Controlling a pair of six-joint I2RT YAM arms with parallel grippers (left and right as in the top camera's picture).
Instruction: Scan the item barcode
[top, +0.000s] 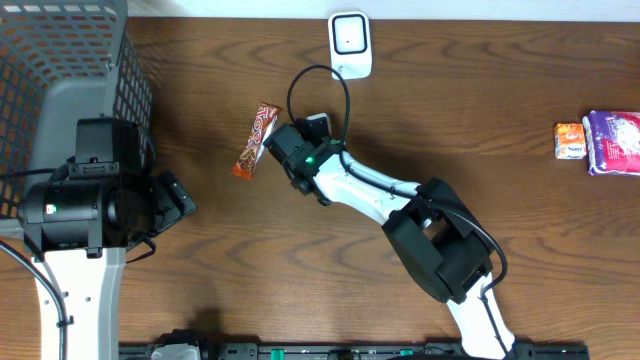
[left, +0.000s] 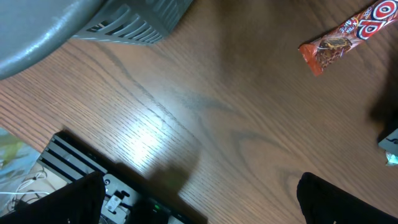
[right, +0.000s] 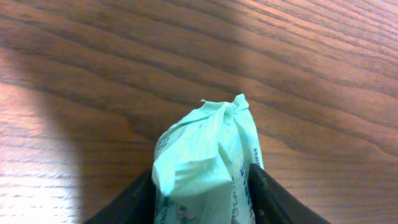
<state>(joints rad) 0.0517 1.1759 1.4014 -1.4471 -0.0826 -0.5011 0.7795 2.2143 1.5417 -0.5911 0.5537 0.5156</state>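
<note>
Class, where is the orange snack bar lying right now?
Overhead, the orange snack bar lies on the table left of centre, beside the right gripper closed on a pale green packet; the basket stands further left.

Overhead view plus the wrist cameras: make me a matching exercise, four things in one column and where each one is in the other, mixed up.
Things:
1 white scanner
2 orange snack bar
3 pale green packet
4 purple packet

Places:
A far right of the table
B between the fingers of the right gripper
C top middle of the overhead view
D lying flat beside the right gripper, not held

Pairs: 1-C, 2-D, 3-B, 4-A
</note>
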